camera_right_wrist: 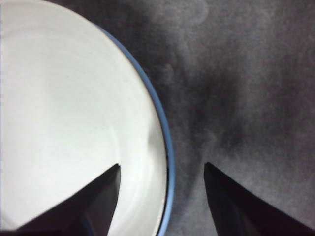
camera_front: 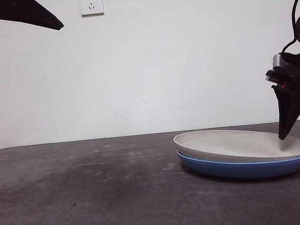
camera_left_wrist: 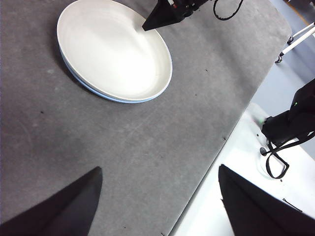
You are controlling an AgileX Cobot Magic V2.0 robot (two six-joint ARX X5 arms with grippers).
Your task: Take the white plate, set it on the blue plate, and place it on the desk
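Bare desk (camera_front: 84, 204) fronts white plate (camera_front: 238, 145) nested on blue plate (camera_front: 246, 168); right tool (camera_right_wrist: 162, 169) apart, straddling their rims.

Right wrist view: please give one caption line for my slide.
Open right gripper straddles the rim of the white plate, which is stacked on the blue plate on the desk.

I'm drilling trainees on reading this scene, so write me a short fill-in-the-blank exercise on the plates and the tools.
1. The white plate sits nested inside the ____ plate.
2. The right tool straddles the stacked plates' rim with its jaws ____.
3. Both plates rest on the ____, which is dark grey.
4. The left tool holds ____ and hangs away from the plates.

Missing words: blue; open; desk; nothing
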